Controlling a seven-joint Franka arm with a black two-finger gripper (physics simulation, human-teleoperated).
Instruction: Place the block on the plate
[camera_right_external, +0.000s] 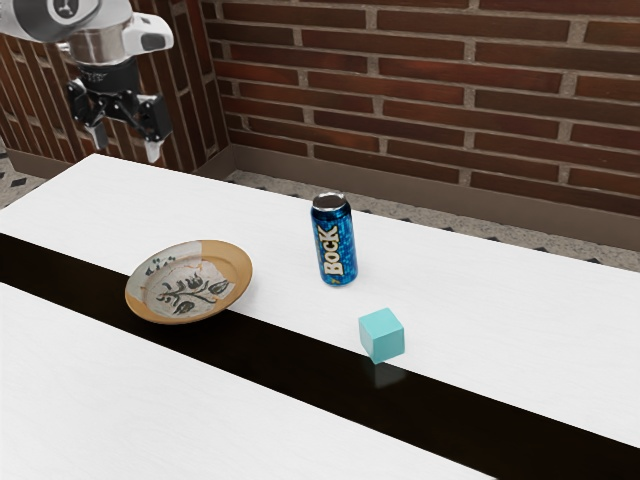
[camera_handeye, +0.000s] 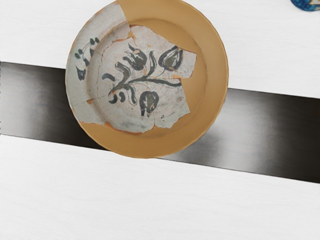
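Note:
My black gripper (camera_right_external: 123, 148) hangs at the upper left of the exterior view, its fingers apart with nothing between them, high above the table's far left end. A light teal block (camera_right_external: 382, 336) rests on the table at the edge of the dark stripe, toward the exterior view's right. The tan and grey plate (camera_right_external: 190, 284) with a floral pattern lies between the gripper and the block, partly over the stripe. In the wrist view, the plate (camera_handeye: 145, 80) is seen from above.
A blue can (camera_right_external: 334, 240) stands upright behind the block, between plate and block along the table; in the wrist view the can (camera_handeye: 306, 5) is cut off by the picture's corner. The white table (camera_right_external: 130, 400) has a dark stripe. A brick wall rises behind.

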